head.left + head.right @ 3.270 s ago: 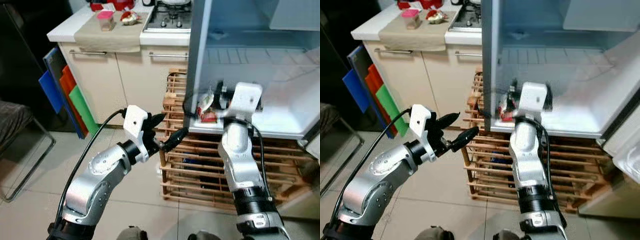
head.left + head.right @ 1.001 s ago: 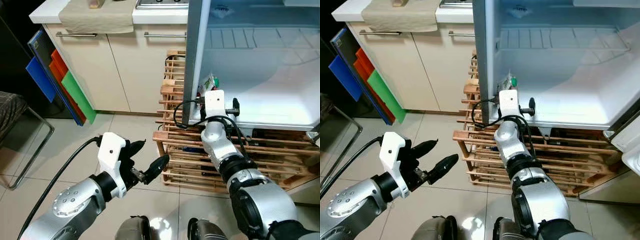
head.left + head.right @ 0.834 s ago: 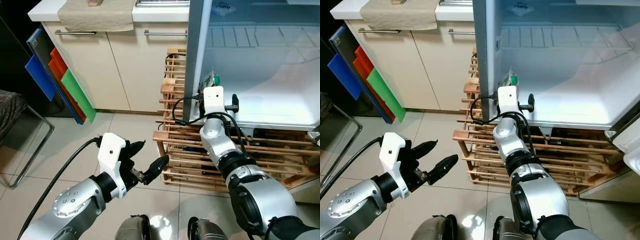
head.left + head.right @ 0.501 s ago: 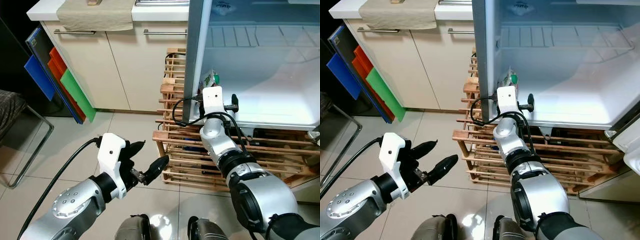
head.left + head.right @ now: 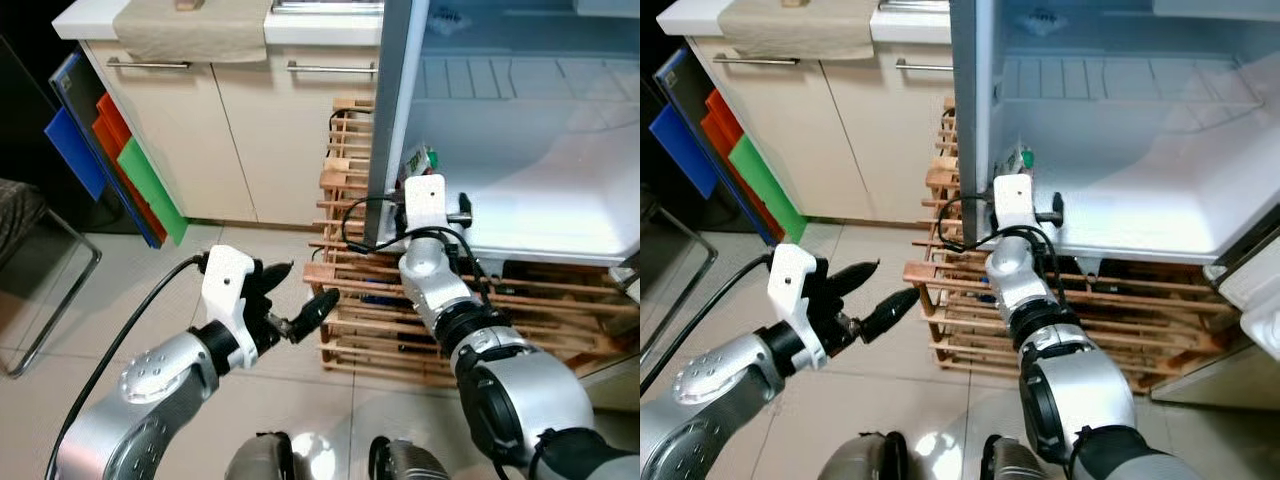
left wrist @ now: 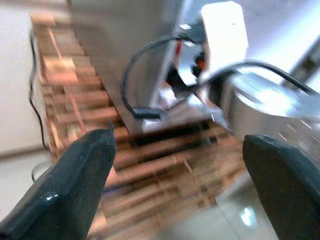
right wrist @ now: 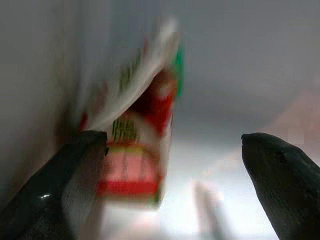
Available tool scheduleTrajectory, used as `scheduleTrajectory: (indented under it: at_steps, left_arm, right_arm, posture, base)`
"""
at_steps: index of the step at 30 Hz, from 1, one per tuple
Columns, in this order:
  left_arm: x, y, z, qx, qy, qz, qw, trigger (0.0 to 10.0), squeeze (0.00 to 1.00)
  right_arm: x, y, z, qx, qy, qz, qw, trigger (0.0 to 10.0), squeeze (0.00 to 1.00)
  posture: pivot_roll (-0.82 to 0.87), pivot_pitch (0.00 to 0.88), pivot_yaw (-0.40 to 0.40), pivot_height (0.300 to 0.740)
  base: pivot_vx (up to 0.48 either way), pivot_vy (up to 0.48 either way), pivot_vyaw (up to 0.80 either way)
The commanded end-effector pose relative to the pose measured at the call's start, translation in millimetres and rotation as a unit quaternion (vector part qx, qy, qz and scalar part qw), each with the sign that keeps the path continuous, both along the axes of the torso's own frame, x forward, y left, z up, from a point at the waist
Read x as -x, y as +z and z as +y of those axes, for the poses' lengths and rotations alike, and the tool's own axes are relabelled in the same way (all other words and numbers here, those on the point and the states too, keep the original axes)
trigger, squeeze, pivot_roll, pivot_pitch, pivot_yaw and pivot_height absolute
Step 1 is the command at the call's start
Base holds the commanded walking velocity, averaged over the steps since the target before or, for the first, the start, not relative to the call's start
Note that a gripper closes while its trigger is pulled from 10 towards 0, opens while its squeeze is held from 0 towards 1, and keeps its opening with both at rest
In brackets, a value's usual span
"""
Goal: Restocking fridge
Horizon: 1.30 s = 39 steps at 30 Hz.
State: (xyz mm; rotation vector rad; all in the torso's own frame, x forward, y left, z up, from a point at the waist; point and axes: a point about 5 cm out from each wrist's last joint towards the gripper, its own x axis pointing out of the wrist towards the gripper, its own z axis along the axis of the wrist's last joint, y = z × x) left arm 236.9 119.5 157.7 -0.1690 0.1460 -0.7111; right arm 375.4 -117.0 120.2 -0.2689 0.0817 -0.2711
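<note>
A red, white and green carton stands on the fridge's white bottom shelf, close to the left wall. The carton peeks out above my right wrist. My right gripper is at the shelf's front edge, open, its fingers either side of the carton and apart from it. My left gripper hovers open and empty over the floor in front of the wooden pallet.
The fridge stands on the pallet, next to cream cabinets with a beige cloth on the counter. Blue, red and green boards lean at the left beside a chair. The fridge door's edge is at the right.
The camera has tilted down since the oldest frames. In the last half second my left gripper has moved slightly toward the pallet. My right gripper stays at the shelf.
</note>
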Motion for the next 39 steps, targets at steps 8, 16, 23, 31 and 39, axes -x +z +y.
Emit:
scheduleTrajectory:
  at_steps: [8,16,23,31,39]
  left_arm:
    - [-32.1,-9,-5.0,0.004,0.038,-0.004,0.999,10.0,0.00]
    - [-35.2,-19,-7.1,0.012,0.050,0.006,0.999,10.0,0.00]
    - [-32.4,-24,30.1,-0.014,0.214,-0.021,0.976,10.0,0.00]
    - [0.3,-19,50.1,-0.131,0.185,-0.135,0.965,10.0,0.00]
    - [-8.1,-20,36.2,-0.067,0.190,-0.116,0.973,10.0,0.00]
  right_arm:
    - [39.9,9,-13.2,-0.072,0.113,-0.057,0.989,10.0,0.00]
    - [93.0,3,-47.1,-0.074,0.123,-0.059,0.988,10.0,0.00]
    - [142.8,-13,-86.9,-0.113,0.068,-0.043,0.990,10.0,0.00]
    - [172.1,-29,-104.6,-0.097,0.078,-0.031,0.992,10.0,0.00]
    - [173.0,-22,-99.4,-0.091,0.096,-0.054,0.990,10.0,0.00]
  posture:
    - [-0.02,0.000,0.034,0.740]
    - [-0.08,0.000,0.062,0.740]
    - [-0.09,0.000,0.064,0.740]
    - [-0.06,0.000,0.044,0.740]
    - [-0.08,0.000,0.046,0.740]
  base:
    - [0.000,0.000,0.00]
    - [0.000,0.000,0.00]
    - [0.000,0.000,0.00]
    - [0.000,0.000,0.00]
    - [0.000,0.000,0.00]
